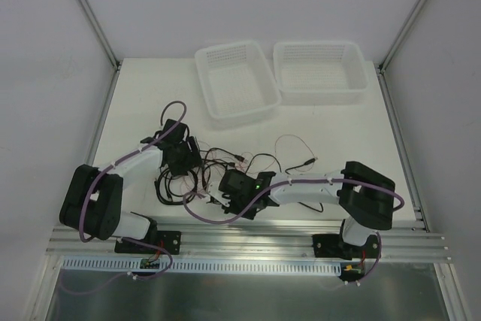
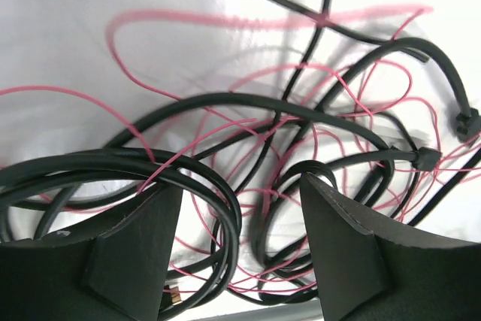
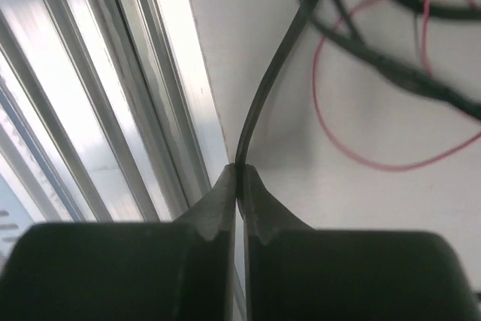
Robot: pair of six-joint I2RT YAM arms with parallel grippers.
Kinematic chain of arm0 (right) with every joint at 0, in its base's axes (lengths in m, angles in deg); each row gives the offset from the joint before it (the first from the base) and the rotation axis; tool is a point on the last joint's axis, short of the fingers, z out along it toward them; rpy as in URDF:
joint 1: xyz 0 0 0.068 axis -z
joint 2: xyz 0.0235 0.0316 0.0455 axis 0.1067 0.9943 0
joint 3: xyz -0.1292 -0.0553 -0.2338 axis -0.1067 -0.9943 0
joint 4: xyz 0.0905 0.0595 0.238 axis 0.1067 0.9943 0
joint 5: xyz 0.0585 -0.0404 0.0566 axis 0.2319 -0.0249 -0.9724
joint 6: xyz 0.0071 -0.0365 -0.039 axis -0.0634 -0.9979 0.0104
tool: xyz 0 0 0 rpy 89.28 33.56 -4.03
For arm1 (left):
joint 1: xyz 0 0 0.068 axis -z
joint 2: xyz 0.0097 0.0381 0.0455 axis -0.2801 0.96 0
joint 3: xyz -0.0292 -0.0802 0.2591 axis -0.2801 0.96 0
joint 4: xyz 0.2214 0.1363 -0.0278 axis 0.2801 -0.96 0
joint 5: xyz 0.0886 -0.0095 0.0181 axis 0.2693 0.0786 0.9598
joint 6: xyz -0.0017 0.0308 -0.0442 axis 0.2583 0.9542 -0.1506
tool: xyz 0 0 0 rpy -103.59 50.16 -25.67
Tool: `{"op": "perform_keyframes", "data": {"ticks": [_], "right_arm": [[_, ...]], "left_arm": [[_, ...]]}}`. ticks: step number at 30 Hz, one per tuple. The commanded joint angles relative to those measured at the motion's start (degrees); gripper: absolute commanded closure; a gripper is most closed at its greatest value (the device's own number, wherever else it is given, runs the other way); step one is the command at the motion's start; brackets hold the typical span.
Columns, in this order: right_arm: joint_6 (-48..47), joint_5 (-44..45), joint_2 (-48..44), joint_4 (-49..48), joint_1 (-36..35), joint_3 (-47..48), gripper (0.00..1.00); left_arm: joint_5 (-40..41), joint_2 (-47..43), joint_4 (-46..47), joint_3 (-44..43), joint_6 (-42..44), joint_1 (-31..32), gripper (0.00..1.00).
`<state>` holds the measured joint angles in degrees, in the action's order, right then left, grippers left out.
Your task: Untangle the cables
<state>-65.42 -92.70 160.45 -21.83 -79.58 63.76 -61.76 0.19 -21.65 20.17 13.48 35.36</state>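
Observation:
The cables [image 1: 225, 162] lie in a loose tangle on the white table between my two arms. They are black leads with small plug ends and fine red wires. My left gripper [image 1: 182, 163] hovers over the left side of the tangle. In the left wrist view it [image 2: 240, 219] is open, with black loops [image 2: 225, 208] and red wire [image 2: 188, 20] lying between and beyond its fingers. My right gripper [image 1: 224, 195] is at the tangle's near edge. In the right wrist view it [image 3: 239, 174] is shut on one black cable [image 3: 274, 80], which rises from the fingertips toward the heap.
Two white mesh baskets [image 1: 235, 80] [image 1: 319, 71] stand side by side at the back of the table. An aluminium rail [image 1: 248, 242] runs along the near edge and sits close to the left of my right gripper in the right wrist view [image 3: 113, 110]. Grey walls enclose the table.

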Motion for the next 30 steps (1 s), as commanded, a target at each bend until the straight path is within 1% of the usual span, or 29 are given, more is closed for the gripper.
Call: {"op": "perform_keyframes", "data": {"ticks": [1, 2, 4, 5, 7, 8, 11, 12, 14, 15, 19, 22, 25, 28, 29, 30], "right_arm": [[2.0, 3.4, -6.9, 3.2, 0.1, -4.3, 0.99], [2.4, 4.5, -10.5, 4.5, 0.1, -4.9, 0.99], [3.6, 4.8, -14.5, 6.2, 0.2, -6.3, 0.99], [3.9, 8.1, -19.6, 8.1, 0.2, -6.8, 0.99], [4.6, 10.2, -24.6, 12.0, 0.3, -6.8, 0.99], [4.7, 11.8, -29.3, 13.7, 0.3, -6.6, 0.99], [5.1, 15.9, -37.0, 19.1, 1.0, -5.0, 0.99], [5.1, 16.7, -42.2, 20.3, 2.1, -4.4, 0.99], [5.1, 18.2, -47.4, 23.4, 3.6, -2.4, 0.99], [5.0, 18.1, -51.9, 24.2, 5.8, -1.5, 0.99], [3.8, 17.6, -61.0, 25.7, 10.4, 3.8, 0.99], [3.3, 19.1, -63.6, 26.4, 12.3, 8.8, 0.99], [3.1, 19.8, -65.0, 23.8, 12.2, 12.3, 0.99], [2.8, 15.3, -65.4, 20.2, 12.2, 16.8, 0.99], [2.6, 12.0, -65.0, 18.8, 12.2, 18.1, 0.99], [2.3, 10.3, -64.4, 18.2, 12.2, 19.1, 0.99]], "left_arm": [[3.9, 3.2, -0.3, -1.0, 1.6, -2.7, 0.35], [3.9, 3.6, -0.3, -1.3, 1.5, -3.2, 0.35], [5.2, 5.3, -0.3, -1.9, 1.2, -4.9, 0.35], [5.1, 6.4, -0.3, -2.1, 1.0, -5.6, 0.35], [4.9, 7.3, 0.2, -2.7, 0.8, -7.0, 0.35], [4.8, 8.2, 0.3, -2.9, 0.7, -7.5, 0.35], [4.5, 9.4, 0.4, -3.6, 0.5, -9.1, 0.35], [4.4, 9.7, 0.4, -3.9, 0.4, -9.5, 0.35], [4.3, 10.0, 0.4, -4.1, 0.1, -10.7, 0.35], [4.3, 10.0, 0.4, -4.1, 0.0, -11.0, 0.34], [4.3, 10.2, 0.4, -4.5, -0.1, -12.1, 0.35], [4.3, 9.9, 0.4, -4.6, -0.4, -12.8, 0.34], [4.3, 9.2, 0.4, -4.6, -0.4, -12.9, 0.34], [4.5, 9.7, 0.4, -4.3, 0.0, -12.9, 0.34], [4.4, 10.6, 0.4, -4.3, 0.1, -12.9, 0.34], [4.3, 11.0, 0.4, -4.4, 0.2, -12.9, 0.37]]}}
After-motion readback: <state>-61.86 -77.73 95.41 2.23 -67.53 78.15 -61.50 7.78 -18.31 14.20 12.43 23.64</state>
